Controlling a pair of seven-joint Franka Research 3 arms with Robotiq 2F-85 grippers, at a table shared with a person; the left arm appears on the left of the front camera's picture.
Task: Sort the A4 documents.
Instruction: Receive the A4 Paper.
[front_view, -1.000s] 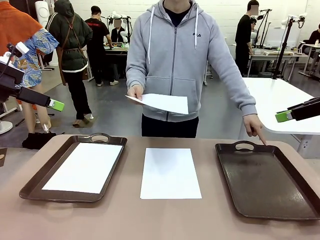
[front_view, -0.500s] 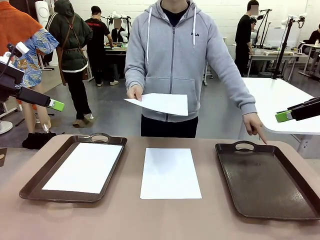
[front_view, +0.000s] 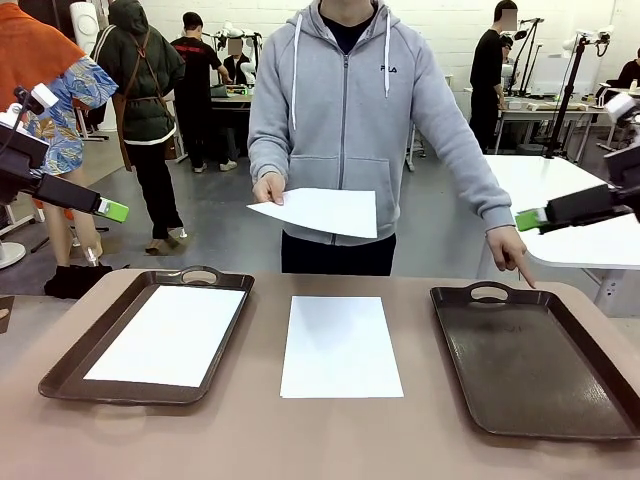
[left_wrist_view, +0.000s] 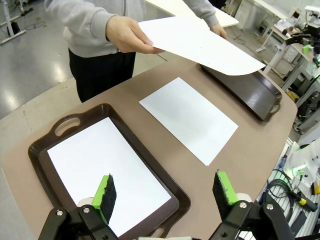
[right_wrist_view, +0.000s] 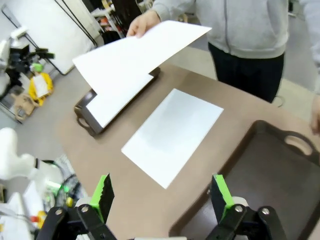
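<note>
White and blank, one A4 sheet (front_view: 341, 346) lies flat on your tan counter (front_view: 250, 430), with bare strips either side. Left of it a second sheet (front_view: 168, 335) sits in the left tray (front_view: 60, 375); right of it lies the right tray (front_view: 540, 370). Beyond it, a person's hand (front_view: 268, 186) holds a third sheet (front_view: 325, 210) aloft. Your left pincer (left_wrist_view: 165, 190) and right pincer (right_wrist_view: 160, 192) hang spread, holding nothing.

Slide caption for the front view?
Person with held sheet points at the empty right tray; a second sheet lies in the left tray, a third sheet on the table.

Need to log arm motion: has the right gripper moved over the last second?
Yes. In the front view the right gripper has shifted leftward and slightly up, ending closer to the point above the right tray's handle.
</note>
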